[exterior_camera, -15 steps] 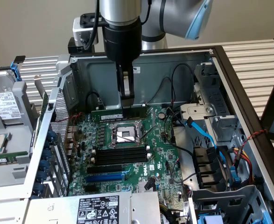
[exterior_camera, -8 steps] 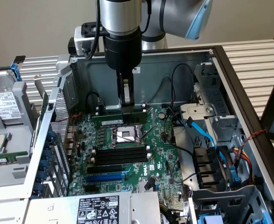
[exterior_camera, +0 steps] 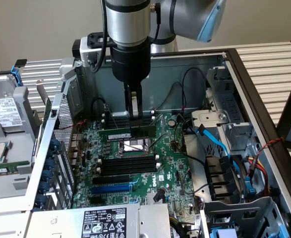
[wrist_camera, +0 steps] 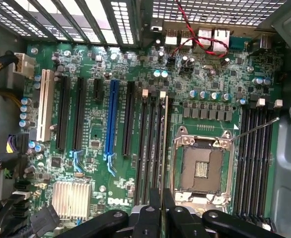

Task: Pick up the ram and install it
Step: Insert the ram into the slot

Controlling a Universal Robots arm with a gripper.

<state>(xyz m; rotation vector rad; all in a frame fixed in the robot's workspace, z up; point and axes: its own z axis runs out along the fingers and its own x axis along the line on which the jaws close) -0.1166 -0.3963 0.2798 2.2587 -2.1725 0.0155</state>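
**Gripping the ram above the open computer**

Clamped between the closed jaws of the gripper (exterior_camera: 133,124), the ram (exterior_camera: 128,133) sits near the centre of the exterior view. It is a thin green stick lying level, with its length running from the exterior view's left to its right. A small white label (exterior_camera: 116,134) shows on its face. The fingers pinch it near the middle of its upper edge, and both ends stick out past them.

Just below the stick in the picture lies the processor socket (exterior_camera: 135,146), with its metal frame. Lower still comes a bank of black memory slots (exterior_camera: 128,166), then a blue slot (exterior_camera: 110,188). More black slots lie right behind the stick; whether it touches one of them cannot be told.

In the wrist view the gripper (wrist_camera: 161,213) hangs over the row of slots beside the socket (wrist_camera: 202,168). The blue slot (wrist_camera: 111,119) is further off.

All of this sits on a green motherboard (exterior_camera: 140,191) inside an open metal case (exterior_camera: 219,64). A blue cable (exterior_camera: 214,141) curls at the exterior view's right, and a hard drive (exterior_camera: 4,111) rests outside the case at its left.
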